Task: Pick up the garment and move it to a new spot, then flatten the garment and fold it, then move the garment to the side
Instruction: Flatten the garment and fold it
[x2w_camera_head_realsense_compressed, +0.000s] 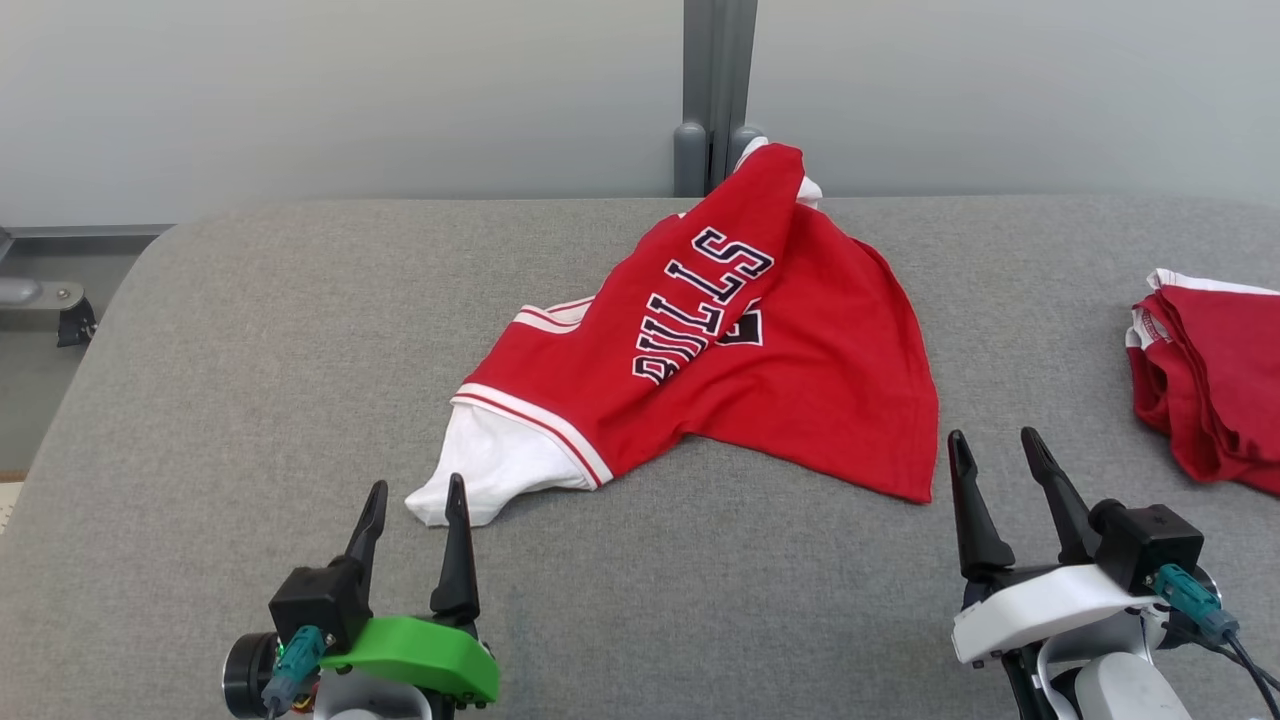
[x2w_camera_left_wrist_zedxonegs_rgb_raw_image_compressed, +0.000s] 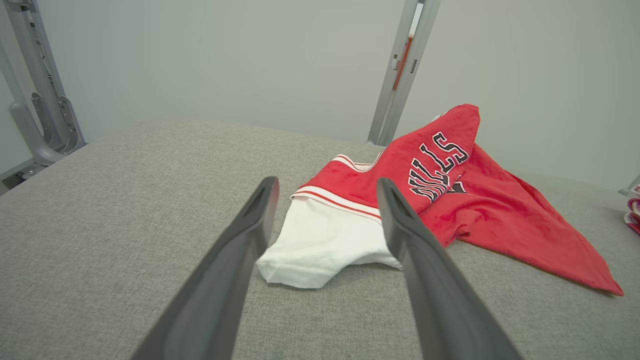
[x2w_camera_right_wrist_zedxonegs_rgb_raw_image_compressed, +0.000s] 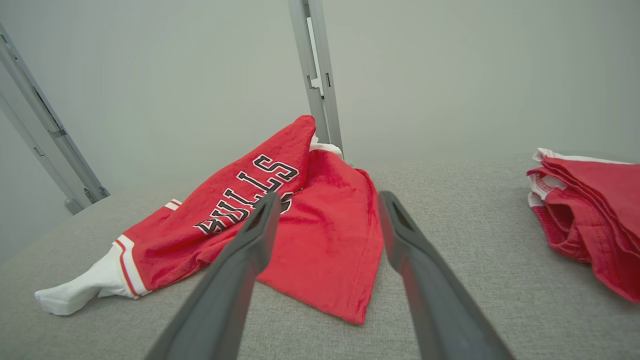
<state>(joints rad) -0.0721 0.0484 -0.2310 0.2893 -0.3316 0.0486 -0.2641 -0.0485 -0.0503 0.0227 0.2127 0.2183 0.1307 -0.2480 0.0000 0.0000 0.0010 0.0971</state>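
A red jersey with black "BULLS" lettering and a white sleeve lies crumpled in the middle of the grey table, its far end heaped up against a grey post. My left gripper stands open just in front of the white sleeve, nothing between its fingers. My right gripper stands open near the jersey's front right corner, also empty. In the right wrist view the jersey lies beyond the fingers.
A second red and white garment lies folded at the table's right edge, seen as well in the right wrist view. A grey metal post rises behind the table's far edge. Bare grey cloth spreads to the left and front.
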